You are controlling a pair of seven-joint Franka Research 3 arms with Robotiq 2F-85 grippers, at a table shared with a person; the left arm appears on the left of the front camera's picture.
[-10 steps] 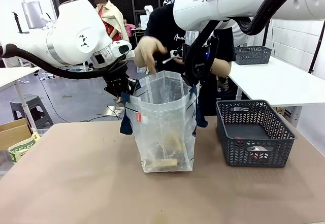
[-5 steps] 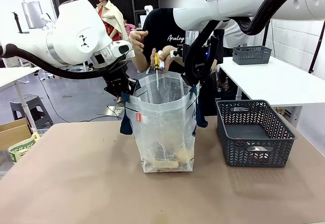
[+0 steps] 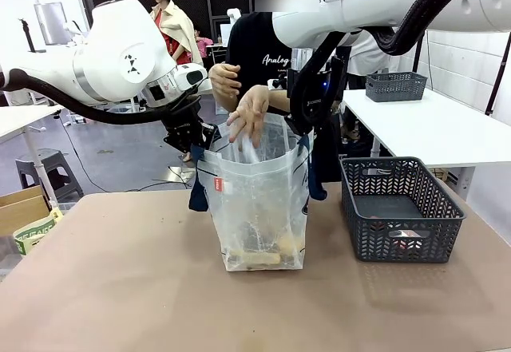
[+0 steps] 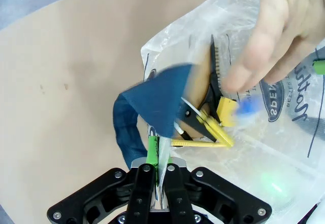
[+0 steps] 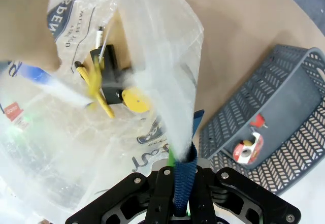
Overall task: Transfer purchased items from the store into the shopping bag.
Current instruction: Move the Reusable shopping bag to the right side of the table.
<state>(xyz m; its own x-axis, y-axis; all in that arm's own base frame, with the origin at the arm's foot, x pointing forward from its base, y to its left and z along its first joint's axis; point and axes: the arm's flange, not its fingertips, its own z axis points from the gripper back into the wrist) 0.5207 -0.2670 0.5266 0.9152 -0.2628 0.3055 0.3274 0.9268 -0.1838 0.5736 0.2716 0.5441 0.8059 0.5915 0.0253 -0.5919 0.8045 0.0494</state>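
The hand [image 3: 249,112] that just held a yellow item above the bag [image 3: 259,208] on the desk [image 3: 120,288] now dips into its mouth, likely dropping it in, while the left gripper [image 3: 192,139] and right gripper [image 3: 303,122] stay clamped on its rim.

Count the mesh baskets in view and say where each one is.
2. One basket sits on the brown table, right of the bag; a second basket sits on the white table farther back. Others may be hidden.
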